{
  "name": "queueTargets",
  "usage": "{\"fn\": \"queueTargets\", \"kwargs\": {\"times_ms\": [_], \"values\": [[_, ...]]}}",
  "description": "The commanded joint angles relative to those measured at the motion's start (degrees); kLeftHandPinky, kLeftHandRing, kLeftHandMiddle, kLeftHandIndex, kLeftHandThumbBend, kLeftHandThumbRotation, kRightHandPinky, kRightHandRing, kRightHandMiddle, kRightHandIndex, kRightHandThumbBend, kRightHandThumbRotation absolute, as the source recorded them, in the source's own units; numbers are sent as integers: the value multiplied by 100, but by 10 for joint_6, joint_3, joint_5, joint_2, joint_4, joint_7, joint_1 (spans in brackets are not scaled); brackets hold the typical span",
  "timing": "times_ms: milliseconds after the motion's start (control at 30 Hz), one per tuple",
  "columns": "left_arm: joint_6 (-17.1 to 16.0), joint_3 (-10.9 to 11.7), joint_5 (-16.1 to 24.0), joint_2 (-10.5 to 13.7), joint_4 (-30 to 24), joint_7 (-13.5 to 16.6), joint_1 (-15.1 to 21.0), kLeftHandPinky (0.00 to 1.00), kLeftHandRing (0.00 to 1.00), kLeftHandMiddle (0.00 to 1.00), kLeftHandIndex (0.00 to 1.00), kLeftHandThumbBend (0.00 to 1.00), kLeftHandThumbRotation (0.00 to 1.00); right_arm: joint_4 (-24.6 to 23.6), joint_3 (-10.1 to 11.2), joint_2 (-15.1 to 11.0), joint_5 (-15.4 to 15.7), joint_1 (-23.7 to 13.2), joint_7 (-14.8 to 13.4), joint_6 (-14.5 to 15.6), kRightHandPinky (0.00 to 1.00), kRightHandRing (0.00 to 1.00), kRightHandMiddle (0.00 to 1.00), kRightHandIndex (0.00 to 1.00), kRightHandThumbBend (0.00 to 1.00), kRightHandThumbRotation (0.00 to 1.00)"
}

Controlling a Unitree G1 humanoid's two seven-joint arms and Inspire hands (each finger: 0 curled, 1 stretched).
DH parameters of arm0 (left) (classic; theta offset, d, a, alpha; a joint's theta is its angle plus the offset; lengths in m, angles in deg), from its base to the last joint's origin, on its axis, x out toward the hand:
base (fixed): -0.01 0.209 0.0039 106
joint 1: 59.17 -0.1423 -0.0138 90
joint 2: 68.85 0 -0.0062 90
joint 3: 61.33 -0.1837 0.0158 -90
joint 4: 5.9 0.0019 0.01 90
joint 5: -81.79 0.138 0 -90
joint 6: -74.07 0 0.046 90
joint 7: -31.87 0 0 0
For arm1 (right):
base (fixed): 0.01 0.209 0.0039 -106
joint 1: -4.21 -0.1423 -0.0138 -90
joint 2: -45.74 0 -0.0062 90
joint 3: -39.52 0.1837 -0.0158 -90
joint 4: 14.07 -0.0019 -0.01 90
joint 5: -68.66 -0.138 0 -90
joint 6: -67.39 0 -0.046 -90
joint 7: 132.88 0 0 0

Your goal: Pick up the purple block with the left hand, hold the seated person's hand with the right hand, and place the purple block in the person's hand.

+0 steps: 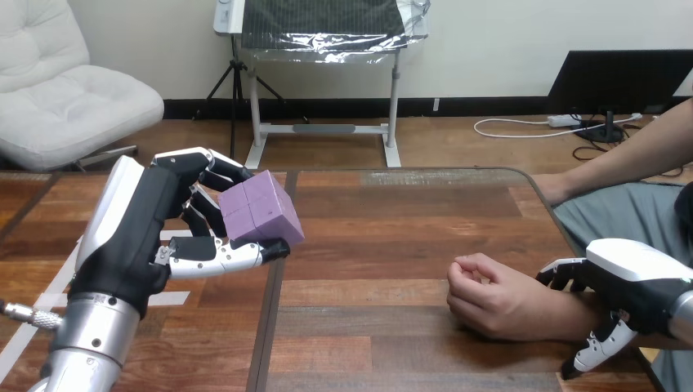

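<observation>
My left hand is raised over the left part of the wooden table, its fingers and thumb curled round the purple block. The block is clear of the tabletop, tilted, and made of smaller cubes. The person's hand rests on the table at the lower right as a loose fist, knuckles towards the left. My right hand sits over the person's wrist just behind that fist, at the table's right edge. It is not gripping the wrist. About a block's width and more separates the purple block from the person's fist.
The person's other arm reaches down from the upper right, its hand at the table's far right edge. White tape strips lie on the table under my left hand.
</observation>
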Motion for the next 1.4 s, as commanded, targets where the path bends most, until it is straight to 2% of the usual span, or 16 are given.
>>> {"fn": "queueTargets", "kwargs": {"times_ms": [0, 367, 533, 667, 967, 1067, 1367], "values": [[-16, 14, -7, 2, -12, 1, 25, 27, 35, 40, 43, 57, 0, 33, -38, 32, 18, -16, -5, 12, 58, 75, 78, 79, 94, 18], [-17, 16, -6, 4, -12, 1, 25, 27, 35, 40, 43, 57, 0, 62, -59, 39, 29, -38, -4, 24, 57, 75, 77, 78, 91, 21], [-14, 17, -7, 3, -13, 0, 24, 27, 35, 40, 43, 57, 0, 73, -67, 41, 29, -45, -7, 26, 54, 71, 75, 76, 91, 21], [-15, 18, -8, 3, -14, -1, 23, 27, 35, 40, 43, 57, 0, 76, -69, 43, 25, -49, 3, 37, 52, 69, 75, 75, 91, 20], [-15, 18, -6, 4, -15, -1, 23, 27, 35, 40, 43, 57, 0, 88, -82, 41, 30, -57, 7, 32, 50, 65, 71, 71, 89, 19], [-14, 18, -6, 3, -16, -1, 23, 28, 35, 40, 43, 57, 0, 91, -88, 41, 35, -59, 3, 30, 48, 61, 69, 70, 88, 19], [-11, 18, -7, 2, -17, -2, 24, 28, 35, 41, 43, 57, 0, 100, -96, 43, 33, -64, -2, 30, 34, 44, 54, 61, 88, 18]]}}
